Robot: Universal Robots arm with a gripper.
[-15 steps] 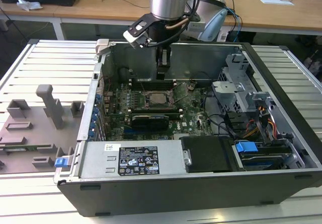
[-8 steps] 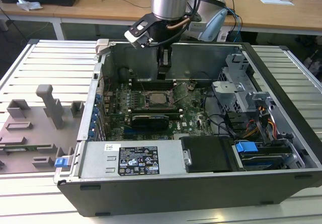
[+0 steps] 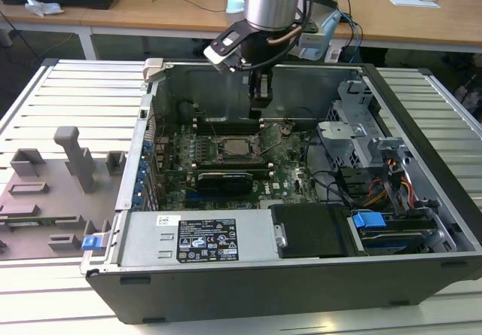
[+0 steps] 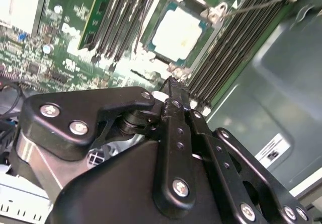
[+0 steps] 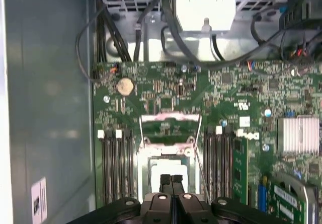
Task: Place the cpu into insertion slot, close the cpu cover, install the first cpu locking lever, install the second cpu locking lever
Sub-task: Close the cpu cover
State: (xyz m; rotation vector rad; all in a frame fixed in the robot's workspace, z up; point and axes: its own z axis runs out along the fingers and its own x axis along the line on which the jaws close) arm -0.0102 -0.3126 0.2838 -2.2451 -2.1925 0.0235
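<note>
The power supply of an open desktop computer case lies nearest the onlooker, a black-and-white label on its top, the print too fine to make out. A blue clip sits at the case corner on the exterior view's left. Beside it, a grey fixture tray rests on the slatted metal table.

Deeper inside, the green motherboard carries long black memory slots on either side of the insertion slot. The cpu is seated flat in the slot with its pale metal top up. Just past it, the cpu cover stands swung open, so the chip is uncovered. A thin wire locking lever angles up from one corner of the socket. A coin cell battery and a finned heat sink also sit on the board.

The gripper hangs over the socket with its two black fingers pressed together and nothing between them. The tips hang clear of the chip. In the exterior view the gripper drops in by the far edge of the board.

A silver drive cage and bundled cables fill the case on the exterior view's right. A white sticker marks the grey case wall, its text unreadable. Wooden desks run behind.
</note>
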